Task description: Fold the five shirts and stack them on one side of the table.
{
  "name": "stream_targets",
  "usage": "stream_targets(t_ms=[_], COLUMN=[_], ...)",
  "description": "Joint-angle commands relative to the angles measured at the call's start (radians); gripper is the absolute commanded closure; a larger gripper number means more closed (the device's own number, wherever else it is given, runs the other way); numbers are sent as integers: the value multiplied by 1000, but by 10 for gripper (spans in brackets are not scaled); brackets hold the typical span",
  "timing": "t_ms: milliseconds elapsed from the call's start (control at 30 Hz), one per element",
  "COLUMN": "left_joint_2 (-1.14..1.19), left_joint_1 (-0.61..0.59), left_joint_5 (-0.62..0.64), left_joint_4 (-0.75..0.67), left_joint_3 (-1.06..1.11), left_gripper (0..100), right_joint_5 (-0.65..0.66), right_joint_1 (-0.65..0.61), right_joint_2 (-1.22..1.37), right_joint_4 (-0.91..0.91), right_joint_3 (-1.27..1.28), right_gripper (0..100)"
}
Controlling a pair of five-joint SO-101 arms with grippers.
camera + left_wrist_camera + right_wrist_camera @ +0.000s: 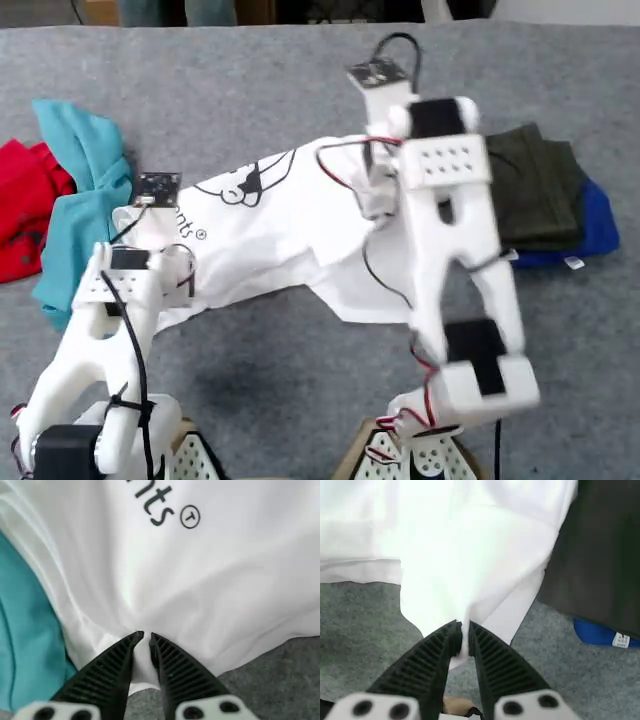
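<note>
your left gripper is pinched on the near edge of the white shirt, jaws almost together with a fold of cloth between them. your right gripper has the same narrow bite on a corner at the shirt's right end. the white shirt lies spread and rumpled on the table, print up. touching its left end is the teal shirt and, past that, the red shirt, both unfolded. just beside its right end the dark shirt sits folded on the blue shirt. so two look done and you're on the third, at its first fold. next, i'd say, lower the right pinch and bring that edge down toward the near side, cloth taut between the grippers so it lands flat and clear of the stack
</note>
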Motion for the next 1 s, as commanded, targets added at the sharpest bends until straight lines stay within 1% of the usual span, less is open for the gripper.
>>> stream_targets(t_ms=[0, 133, 333, 500, 600, 833, 900, 967], left_joint_2=[-20, -20, -17, -26, -26, -28, -28, -28], left_joint_1=[-70, -88, -88, -54, -39, -50, -50, -50], left_joint_5=[-6, -6, -6, -8, -8, -8, -11, -58], left_joint_4=[0, -17, -15, -21, -15, -11, 26, 98], left_joint_3=[-4, 7, 24, 99, 108, 101, 82, 33], left_gripper=[971, 971, 971, 971, 971, 971, 971, 971], right_joint_5=[66, 86, 115, 127, 124, 121, 121, 124], right_joint_1=[32, 78, 160, 172, 173, 176, 193, 222], right_joint_2=[-170, -263, -289, -286, -286, -285, -285, -285], right_joint_4=[3, -25, -155, -281, -354, -434, -460, -480], right_joint_3=[131, 295, 536, 697, 746, 768, 766, 766], right_gripper=[985, 985, 985, 985, 985, 985, 985, 985])
